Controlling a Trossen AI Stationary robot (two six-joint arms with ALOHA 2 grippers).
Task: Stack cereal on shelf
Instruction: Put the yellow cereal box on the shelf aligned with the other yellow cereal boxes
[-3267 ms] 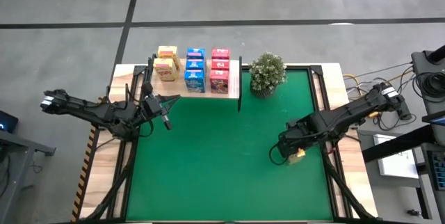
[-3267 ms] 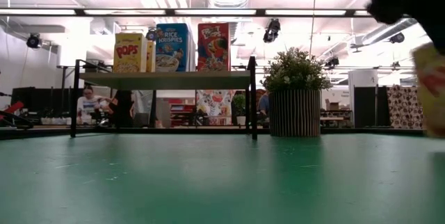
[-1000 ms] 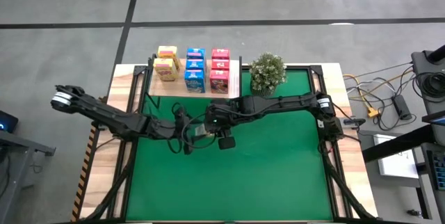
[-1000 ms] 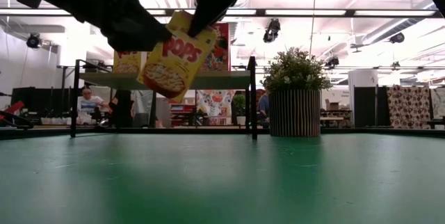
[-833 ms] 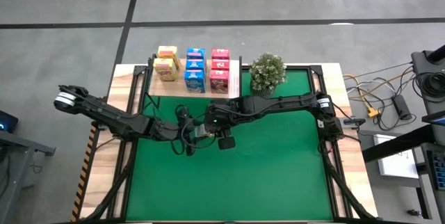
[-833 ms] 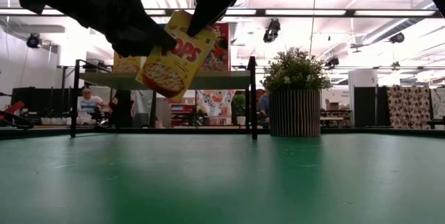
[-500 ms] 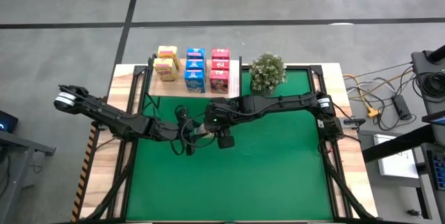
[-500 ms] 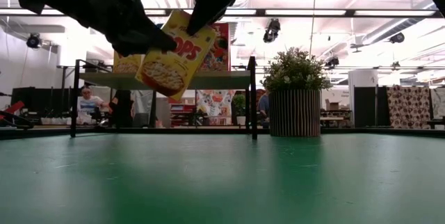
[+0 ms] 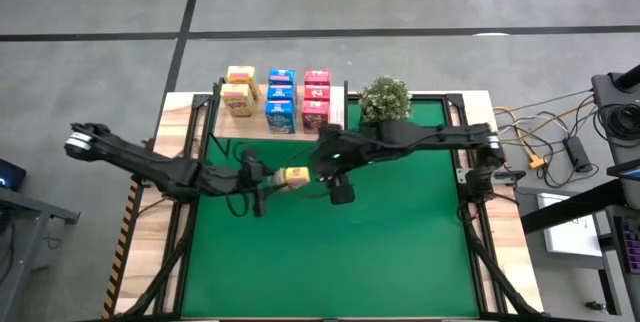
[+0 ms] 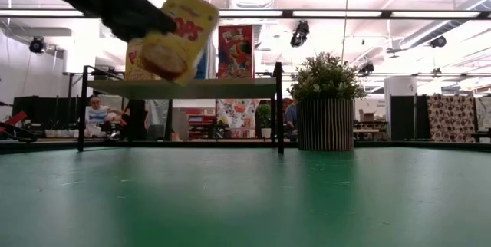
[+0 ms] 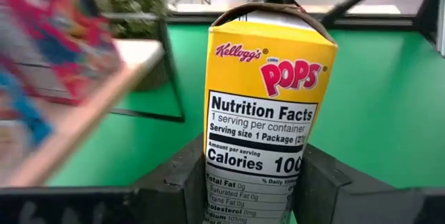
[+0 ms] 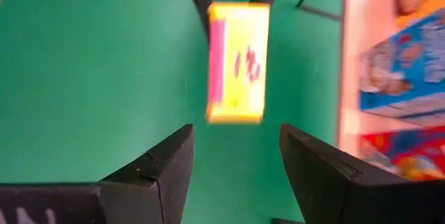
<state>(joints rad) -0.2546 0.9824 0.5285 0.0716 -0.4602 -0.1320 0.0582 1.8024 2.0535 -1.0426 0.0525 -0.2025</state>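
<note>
Yellow cereal box [image 9: 296,175] | clamped in left claw [image 11: 254,182], above mat near shelf [image 9: 285,134] | right claw [image 12: 233,165] spread, empty

Cereal boxes — three yellow [image 9: 296,175], three blue [image 9: 281,104], three red [image 9: 316,102].

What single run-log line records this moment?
left gripper: shut on yellow Pops box | right gripper: open, box released | shelf: eight boxes

A big open lab or workshop hall: grey concrete floor [image 9: 400,2], ceiling light strips [image 10: 322,14], hanging spotlights [image 10: 299,34], cables [image 9: 545,152], seated people [image 10: 96,113] behind.
</note>
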